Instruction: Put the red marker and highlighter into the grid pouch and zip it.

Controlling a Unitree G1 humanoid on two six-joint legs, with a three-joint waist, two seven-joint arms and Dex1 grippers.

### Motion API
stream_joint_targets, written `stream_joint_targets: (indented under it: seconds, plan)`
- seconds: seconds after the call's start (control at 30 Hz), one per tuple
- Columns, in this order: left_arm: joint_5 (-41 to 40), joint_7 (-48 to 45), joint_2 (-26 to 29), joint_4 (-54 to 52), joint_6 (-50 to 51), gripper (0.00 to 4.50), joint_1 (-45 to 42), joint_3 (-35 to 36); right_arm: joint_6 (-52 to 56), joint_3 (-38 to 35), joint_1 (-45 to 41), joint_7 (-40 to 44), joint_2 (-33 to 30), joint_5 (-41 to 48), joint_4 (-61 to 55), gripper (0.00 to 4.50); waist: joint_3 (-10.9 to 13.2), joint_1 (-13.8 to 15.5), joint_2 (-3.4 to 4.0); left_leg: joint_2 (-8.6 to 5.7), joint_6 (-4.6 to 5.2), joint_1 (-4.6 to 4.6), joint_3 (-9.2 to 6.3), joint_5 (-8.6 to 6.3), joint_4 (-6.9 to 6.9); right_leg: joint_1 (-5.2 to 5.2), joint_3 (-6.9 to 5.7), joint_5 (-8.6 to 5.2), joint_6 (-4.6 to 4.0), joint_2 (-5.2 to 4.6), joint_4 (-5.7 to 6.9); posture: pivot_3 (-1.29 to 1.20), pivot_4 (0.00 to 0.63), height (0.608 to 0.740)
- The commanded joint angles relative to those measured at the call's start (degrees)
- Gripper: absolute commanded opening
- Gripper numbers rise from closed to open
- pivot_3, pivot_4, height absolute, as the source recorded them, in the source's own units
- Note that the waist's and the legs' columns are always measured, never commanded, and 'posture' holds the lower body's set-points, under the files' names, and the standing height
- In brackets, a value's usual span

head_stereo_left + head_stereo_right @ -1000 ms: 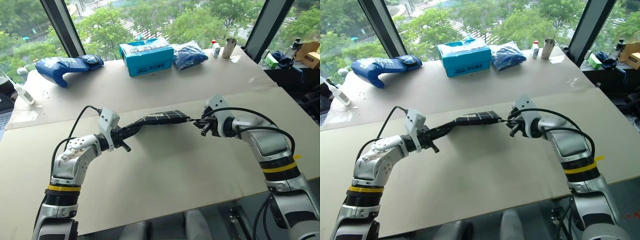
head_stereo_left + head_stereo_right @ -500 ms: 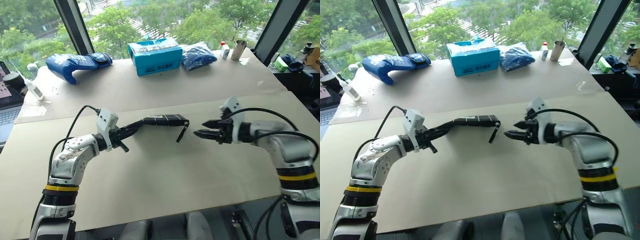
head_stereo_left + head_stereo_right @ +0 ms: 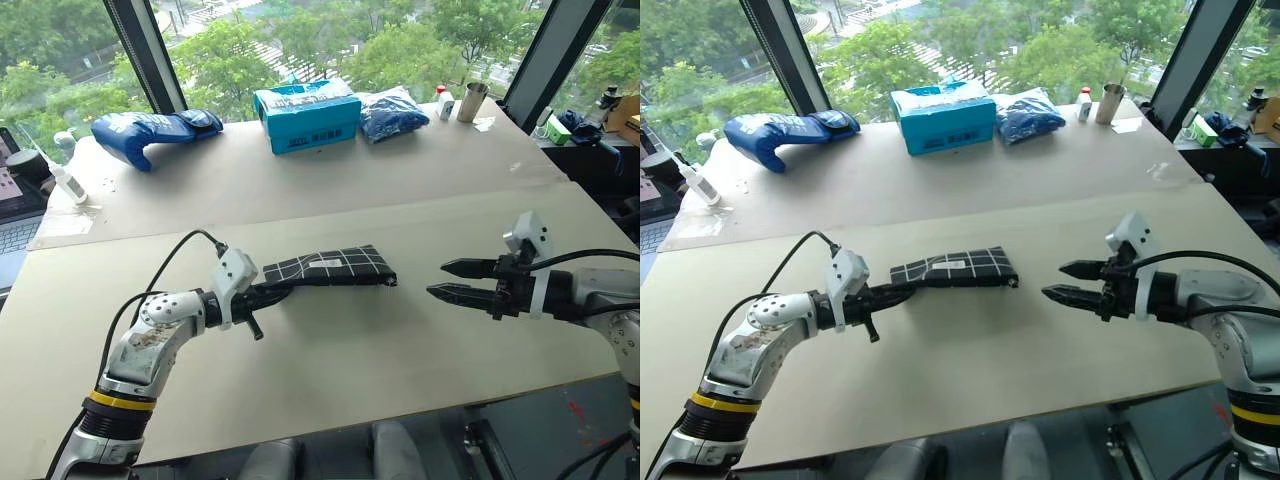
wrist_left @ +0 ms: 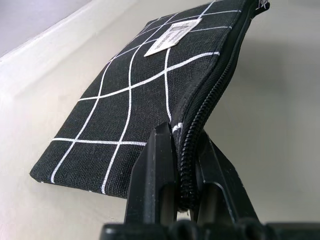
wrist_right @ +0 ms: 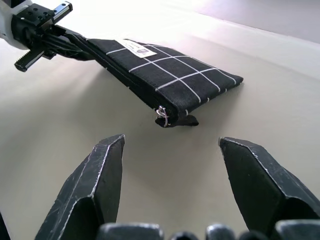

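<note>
We see the grid pouch [image 3: 325, 267] held tilted over the desk [image 3: 330, 360], one end pinched along its zipper edge by our left claw [image 3: 268, 294]. Our right claw [image 3: 452, 280] hangs spread and empty, near the pouch's far corner but apart from it. The fabric looks light and limp — it sags where gripped — so we judge the zipper seam, stiffest of all, the best place to hold it.
</note>
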Motion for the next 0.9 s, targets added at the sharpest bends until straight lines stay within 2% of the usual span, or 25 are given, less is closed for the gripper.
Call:
stream_joint_targets:
  seconds: [0.03,0.1,0.17,0.23,0.37,0.5,0.57,0.7,0.9]
  plan:
    - [2.51,0.19,-1.62,2.45,-4.96,0.0,-1.77,-1.51,-2.63,1.06,-1.34,-1.09,0.35,-0.3,-1.66,3.35,0.0,0.21,0.0,0.0,0.0,0.0,0.01,0.0,0.0,0.0,0.0,0.0,0.0,0.0,0.0,0.0,0.15,0.74]
    - [2.59,0.24,-2.85,3.81,-6.28,0.85,-2.89,-1.57,-3.14,1.79,-1.54,-1.03,0.3,-0.25,-1.28,3.39,0.0,0.37,0.0,0.0,-0.01,0.0,0.02,0.0,0.01,0.0,0.01,0.01,0.0,0.0,-0.01,0.0,0.15,0.74]
    - [1.54,-0.2,-3.87,3.91,-6.17,1.4,-4.03,-1.19,-3.68,2.36,-1.65,-1.02,0.31,-0.31,-0.95,3.39,0.0,0.53,-0.01,-0.01,0.0,0.0,0.03,0.0,0.03,0.0,0.01,0.01,0.0,-0.01,-0.01,0.0,0.15,0.74]
    - [1.06,0.56,-4.45,3.64,-5.79,2.26,-4.83,-0.19,-4.22,2.89,-1.74,-1.13,0.33,-0.69,-0.64,3.39,0.0,0.67,-0.01,-0.01,0.0,0.0,0.03,0.0,0.03,0.0,0.01,0.01,0.0,-0.01,-0.01,0.0,0.15,0.74]
    - [-3.58,-0.98,-1.79,-0.05,-0.84,3.65,-2.03,3.9,-5.97,3.62,-1.32,-1.14,0.12,-1.61,0.22,3.39,0.0,0.37,-0.01,0.06,0.0,0.0,0.04,0.0,0.02,-0.03,0.01,0.01,0.0,0.0,0.0,0.0,0.15,0.74]
    - [-8.57,-1.95,1.75,-3.41,4.03,3.65,2.32,9.18,-8.4,3.49,-0.71,-0.45,-0.24,-2.8,1.6,3.39,0.0,-0.2,0.0,0.29,0.03,0.07,0.12,-0.03,-0.01,-0.03,0.0,0.01,0.0,0.06,0.04,0.0,0.15,0.74]
    - [-12.16,-0.81,3.86,-5.08,10.16,3.65,4.49,12.62,-10.14,3.0,-0.47,-0.14,-0.58,-3.6,3.17,3.39,0.02,-0.24,-0.02,0.29,0.04,0.07,0.16,-0.03,0.0,-0.03,-0.01,0.0,0.0,0.06,0.01,0.0,0.15,0.74]
    - [-22.25,0.12,5.24,-3.93,16.84,3.65,10.36,25.68,-14.82,1.99,1.65,0.16,-1.26,-6.53,7.91,3.39,0.02,-0.25,-0.02,0.32,0.07,0.1,0.18,-0.05,0.0,-0.02,-0.01,0.0,0.01,0.07,0.03,0.0,0.15,0.74]
    - [-21.95,1.54,6.02,-1.34,15.67,3.65,16.81,32.34,-19.31,1.62,4.01,0.52,-2.52,-9.94,13.33,3.39,0.02,-0.34,-0.01,0.36,0.03,0.24,0.45,-0.08,-0.04,-0.02,0.03,0.0,0.0,0.07,0.0,0.0,0.15,0.74]
